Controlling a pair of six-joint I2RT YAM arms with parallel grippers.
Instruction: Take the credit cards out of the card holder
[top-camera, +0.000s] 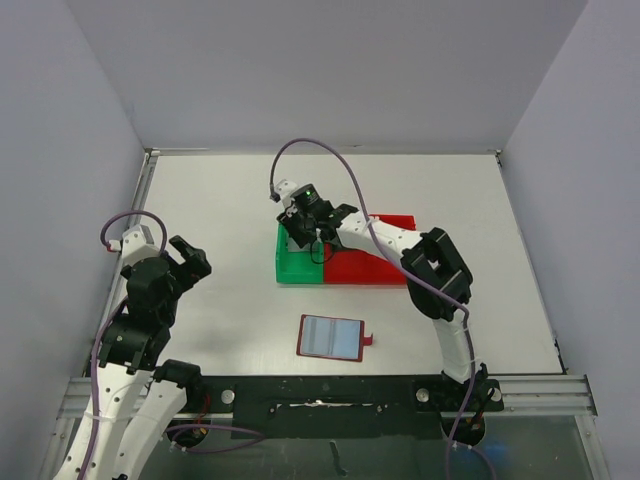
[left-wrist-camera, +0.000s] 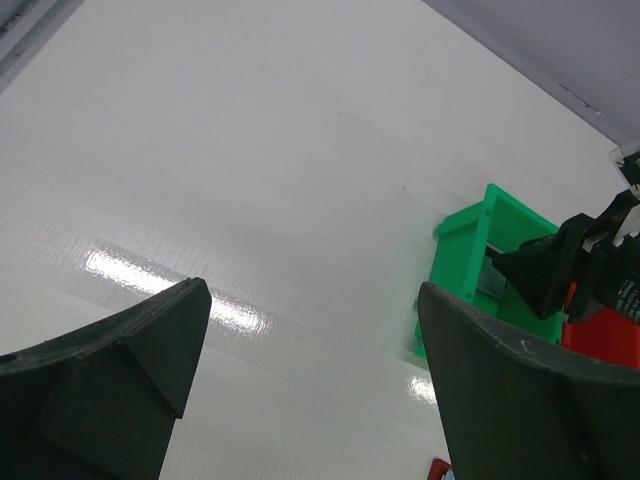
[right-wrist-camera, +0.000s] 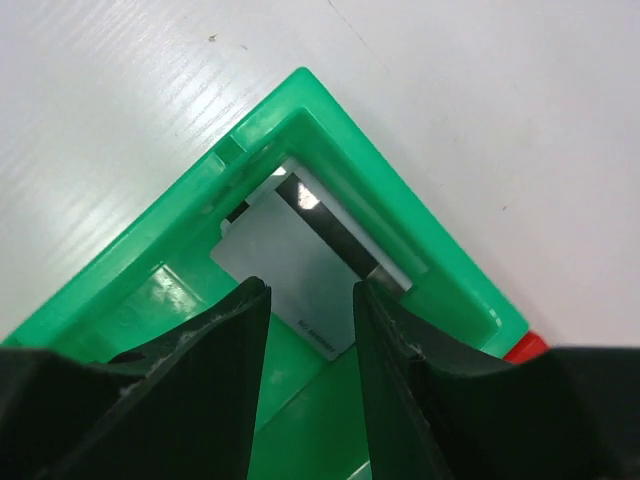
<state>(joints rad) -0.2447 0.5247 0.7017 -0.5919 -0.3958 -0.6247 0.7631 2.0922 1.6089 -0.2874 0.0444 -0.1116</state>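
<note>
The card holder (top-camera: 330, 338) lies open on the table in front of the bins, pale inner pockets up, its red tab (top-camera: 367, 340) pointing right. My right gripper (top-camera: 305, 235) hangs over the green bin (top-camera: 297, 268), jaws apart with nothing between them. Below it a silver-grey credit card (right-wrist-camera: 290, 265) lies flat in the bin's corner, on top of another card with a black stripe (right-wrist-camera: 330, 235). My left gripper (top-camera: 190, 260) hovers open over bare table at the left, far from the holder.
A red bin (top-camera: 365, 268) adjoins the green bin (right-wrist-camera: 380, 170) on its right. White walls enclose the table on three sides. The left wrist view shows the green bin (left-wrist-camera: 480, 250) and the right gripper (left-wrist-camera: 560, 275) across open white table.
</note>
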